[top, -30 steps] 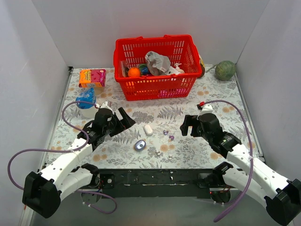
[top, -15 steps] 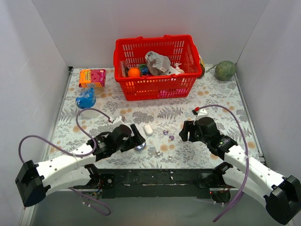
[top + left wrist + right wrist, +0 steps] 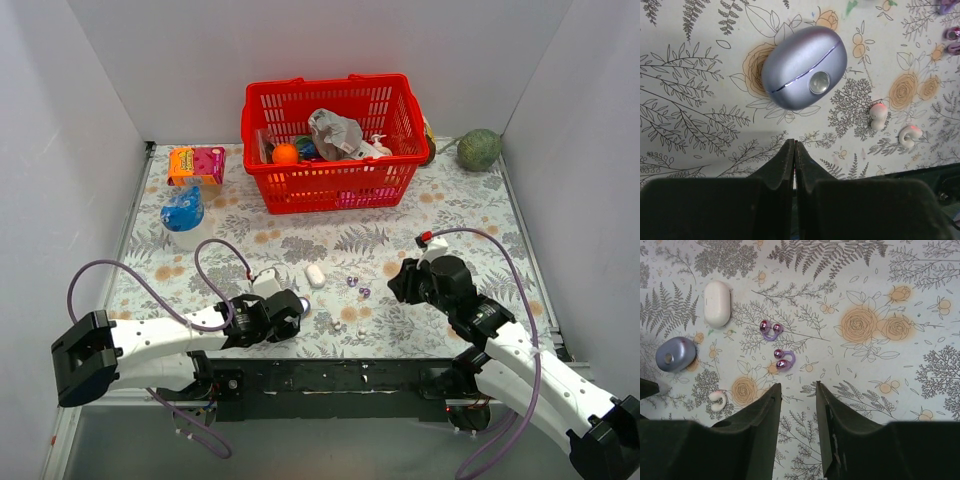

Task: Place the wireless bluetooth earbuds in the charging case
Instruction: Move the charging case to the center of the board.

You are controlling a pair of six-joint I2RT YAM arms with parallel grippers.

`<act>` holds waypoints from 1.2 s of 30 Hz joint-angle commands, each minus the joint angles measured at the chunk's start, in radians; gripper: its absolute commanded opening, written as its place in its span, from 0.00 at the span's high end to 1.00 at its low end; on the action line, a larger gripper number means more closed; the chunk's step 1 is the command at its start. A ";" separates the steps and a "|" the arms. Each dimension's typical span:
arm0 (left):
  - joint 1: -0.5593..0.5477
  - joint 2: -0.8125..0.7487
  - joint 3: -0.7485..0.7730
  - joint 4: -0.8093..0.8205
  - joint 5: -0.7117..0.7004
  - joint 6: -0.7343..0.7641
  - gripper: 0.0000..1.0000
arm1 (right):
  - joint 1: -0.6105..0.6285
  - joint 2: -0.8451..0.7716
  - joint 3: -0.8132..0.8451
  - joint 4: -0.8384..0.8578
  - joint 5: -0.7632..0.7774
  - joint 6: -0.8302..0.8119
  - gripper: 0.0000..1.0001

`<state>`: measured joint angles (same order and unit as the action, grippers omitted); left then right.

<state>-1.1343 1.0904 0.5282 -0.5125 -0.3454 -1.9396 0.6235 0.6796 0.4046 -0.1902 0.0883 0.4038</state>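
Floral tabletop (image 3: 480, 200), left arm (image 3: 160, 338) low, fingers (image 3: 782, 167) together beside lilac case (image 3: 804, 67).

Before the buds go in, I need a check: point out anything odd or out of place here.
The left gripper is shut on nothing, just short of the closed lilac oval charging case. Two glossy purple earbuds and two whitish curved buds lie loose on the floral-print table. Nothing looks spilled or damaged.

Top camera looks down from behind; both close wrist cameras point downward, sharing the lilac case (image 3: 805, 67).
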 commanded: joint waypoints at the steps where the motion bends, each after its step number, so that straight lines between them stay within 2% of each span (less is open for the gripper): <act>1: 0.021 0.049 -0.028 0.096 -0.014 0.022 1.00 | 0.004 -0.008 -0.024 0.023 -0.021 -0.002 0.59; 7: 0.050 0.091 -0.033 0.124 -0.012 0.054 1.00 | 0.004 -0.003 -0.024 0.031 -0.028 0.000 0.59; 17: 0.209 0.118 -0.037 0.175 0.054 0.145 1.00 | 0.004 -0.002 -0.043 0.048 -0.033 0.000 0.59; 25: 0.249 0.157 -0.010 0.197 0.062 0.188 0.98 | 0.004 0.000 -0.052 0.049 -0.024 -0.005 0.57; 28: 0.263 0.163 0.013 0.166 0.056 0.195 0.93 | 0.004 0.006 -0.049 0.049 -0.024 -0.008 0.56; 32: 0.268 0.092 0.049 0.042 0.019 0.194 0.78 | 0.004 0.006 -0.033 0.023 -0.021 -0.014 0.53; 33: 0.268 0.063 0.062 0.013 -0.004 0.192 0.67 | 0.004 0.006 -0.032 0.021 -0.021 -0.014 0.52; 34: 0.268 0.018 0.070 -0.042 -0.012 0.197 0.60 | 0.004 0.003 -0.030 0.021 -0.022 -0.013 0.50; 36: 0.268 -0.026 0.081 -0.073 -0.014 0.220 0.52 | 0.004 0.005 -0.030 0.026 -0.024 -0.011 0.49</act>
<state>-0.8719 1.1797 0.5522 -0.4484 -0.3046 -1.7515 0.6239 0.6880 0.3607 -0.1810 0.0643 0.4038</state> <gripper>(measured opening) 0.416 0.492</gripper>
